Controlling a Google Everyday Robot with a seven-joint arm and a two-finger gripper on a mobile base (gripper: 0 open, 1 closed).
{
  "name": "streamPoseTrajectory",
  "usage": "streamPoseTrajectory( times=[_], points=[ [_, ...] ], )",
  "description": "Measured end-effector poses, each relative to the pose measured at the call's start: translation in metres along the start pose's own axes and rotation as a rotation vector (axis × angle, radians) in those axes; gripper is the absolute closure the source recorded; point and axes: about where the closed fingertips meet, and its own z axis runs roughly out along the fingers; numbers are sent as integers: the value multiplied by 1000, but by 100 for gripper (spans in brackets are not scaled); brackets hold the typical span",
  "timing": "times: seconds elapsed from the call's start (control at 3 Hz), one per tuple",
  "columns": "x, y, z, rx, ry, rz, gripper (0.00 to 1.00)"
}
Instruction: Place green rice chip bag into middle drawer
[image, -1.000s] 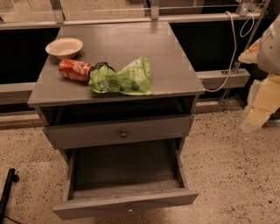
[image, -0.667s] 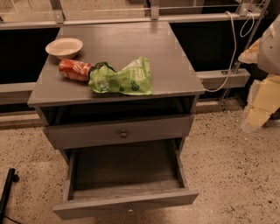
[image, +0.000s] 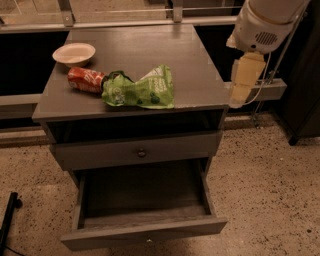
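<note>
camera view, gripper beside grey cabinet top, speckled floor

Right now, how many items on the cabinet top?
3: white bowl back left; red soda can just in front of it; green rice chip bag against the can's right end. Gripper hangs right of the cabinet. Nothing looks hidden.

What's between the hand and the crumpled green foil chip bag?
Only bare grey wooden cabinet top, in the camera view; the hand hangs just off its edge.
</note>
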Motion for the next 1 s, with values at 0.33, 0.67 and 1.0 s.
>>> streamPoseTrajectory(
  times=[0.33,0.67,1.0],
  points=[
    [-60,-69,49,3,0,-120,0],
    [-105,-95,56,36,-52,-163,0],
    [-115,-95,60,34,-69,-182,0]
  ],
)
